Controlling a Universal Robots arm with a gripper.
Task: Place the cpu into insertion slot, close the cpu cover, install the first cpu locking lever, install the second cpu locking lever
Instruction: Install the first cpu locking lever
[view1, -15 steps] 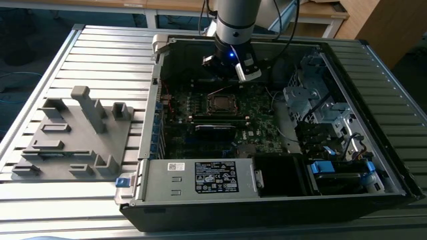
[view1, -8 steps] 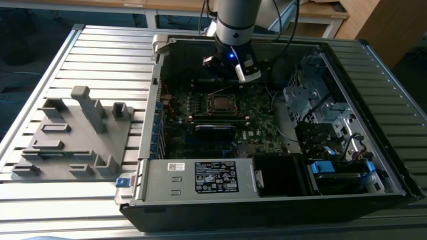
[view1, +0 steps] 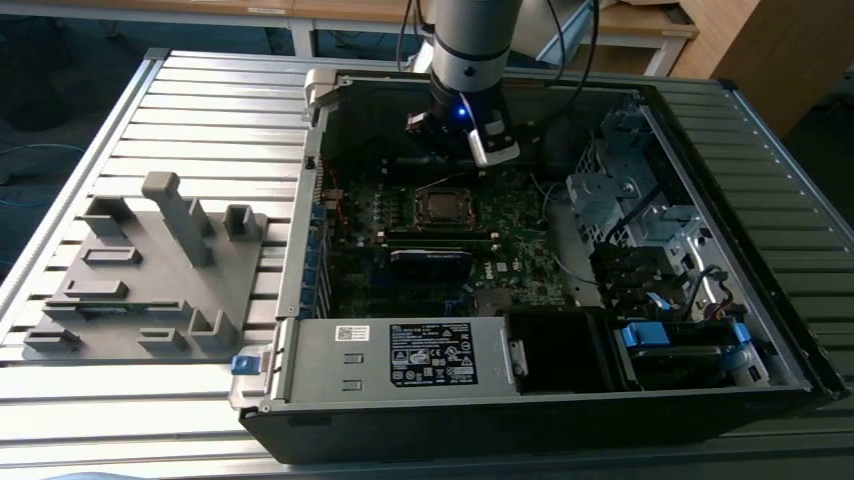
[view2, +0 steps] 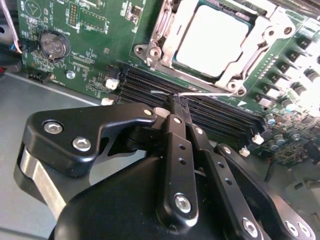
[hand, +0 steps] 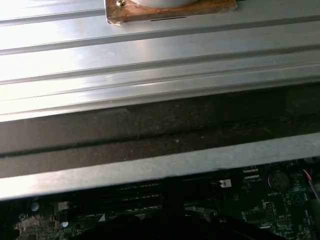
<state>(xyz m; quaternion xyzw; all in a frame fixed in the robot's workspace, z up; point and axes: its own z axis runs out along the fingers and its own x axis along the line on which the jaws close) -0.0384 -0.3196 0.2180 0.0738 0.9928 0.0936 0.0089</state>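
Note:
The cpu (view2: 212, 40), a pale silver square, lies in the insertion slot (view2: 150, 50) on the green board. The cpu cover (view2: 256, 52) lies down around it as a silvery frame. In the exterior view the slot (view1: 441, 205) sits mid-board, with my gripper (view1: 489, 150) just behind it inside the case. In the second wrist view my gripper (view2: 178, 102) is shut, its black fingers (view2: 176, 150) pressed together. Its tips meet a thin silver wire lever (view2: 210, 93) lying over the black memory slots beside the socket. Whether the wire is pinched cannot be made out.
The open computer case (view1: 310, 210) lies on a ribbed aluminium table (view1: 200, 110). A grey power supply box (view1: 400, 355) fills its near side and drive cages (view1: 627, 200) stand at the exterior view's right. A grey fixture (view1: 147, 270) stands at the left.

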